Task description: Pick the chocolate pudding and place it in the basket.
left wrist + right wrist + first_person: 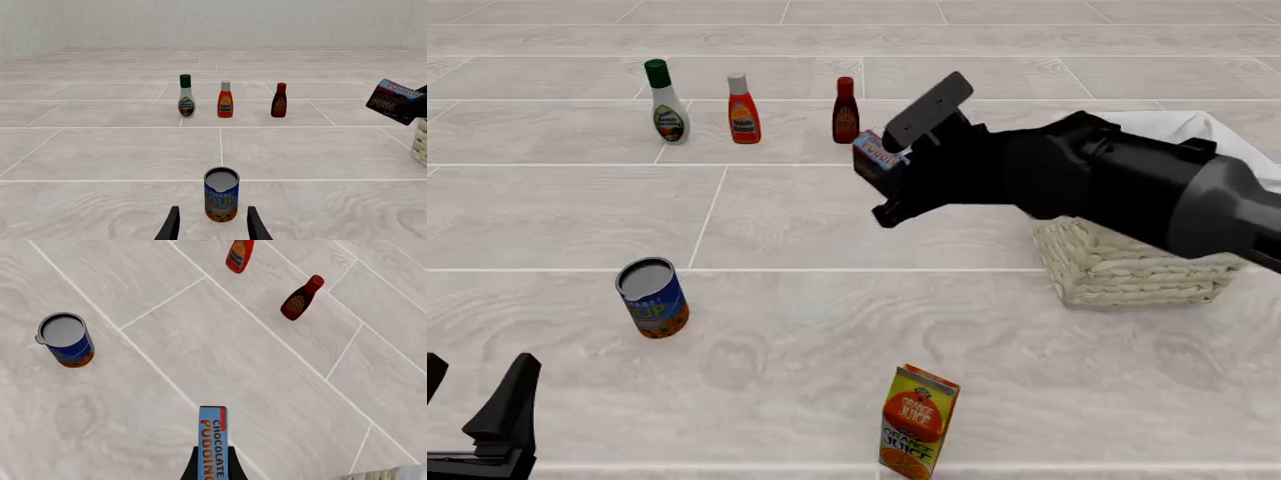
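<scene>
The chocolate pudding [878,155], a small carton with a light blue top and dark brown sides, hangs in the air, held in my right gripper [890,168]. It is left of the woven basket [1128,268], not over it. The right wrist view shows the carton edge-on [213,440] between the shut fingers, high above the floor, with the basket's corner [381,474] at the frame edge. The left wrist view shows the pudding [392,100] at the right edge. My left gripper [481,425] is open and empty at the near left, with the can straight ahead of it.
A blue-and-orange can [654,297] stands near left. It also shows in the left wrist view [221,195]. An orange juice carton [918,420] stands at the front middle. A white bottle [667,102], an orange bottle [742,110] and a dark red bottle [846,110] line the back.
</scene>
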You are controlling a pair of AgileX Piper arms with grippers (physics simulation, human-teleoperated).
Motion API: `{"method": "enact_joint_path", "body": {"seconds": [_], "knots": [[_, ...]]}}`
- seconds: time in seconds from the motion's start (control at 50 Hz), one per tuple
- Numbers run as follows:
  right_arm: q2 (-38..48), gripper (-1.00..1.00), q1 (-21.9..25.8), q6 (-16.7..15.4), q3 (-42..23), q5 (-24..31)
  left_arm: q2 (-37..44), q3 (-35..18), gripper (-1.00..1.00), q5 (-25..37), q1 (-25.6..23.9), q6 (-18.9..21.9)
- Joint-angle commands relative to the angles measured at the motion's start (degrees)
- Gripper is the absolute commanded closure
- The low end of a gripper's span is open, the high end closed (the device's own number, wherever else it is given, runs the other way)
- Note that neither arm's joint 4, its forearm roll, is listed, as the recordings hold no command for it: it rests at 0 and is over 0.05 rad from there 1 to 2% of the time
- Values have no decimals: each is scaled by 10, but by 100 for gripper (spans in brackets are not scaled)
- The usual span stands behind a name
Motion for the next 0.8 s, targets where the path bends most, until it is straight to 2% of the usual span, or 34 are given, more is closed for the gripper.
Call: {"method": "enact_joint_path", "body": {"seconds": [0.02,0.34,0.5,0.8], "knots": [[-43,100,-33,-2,8,14,0,0,-100,0,0,-1],[-86,100,-84,-7,17,16,0,0,-100,0,0,-1],[-106,100,-112,1,8,24,0,0,-100,0,0,-1],[-123,100,-162,-5,-3,35,0,0,-100,0,0,-1]]}}
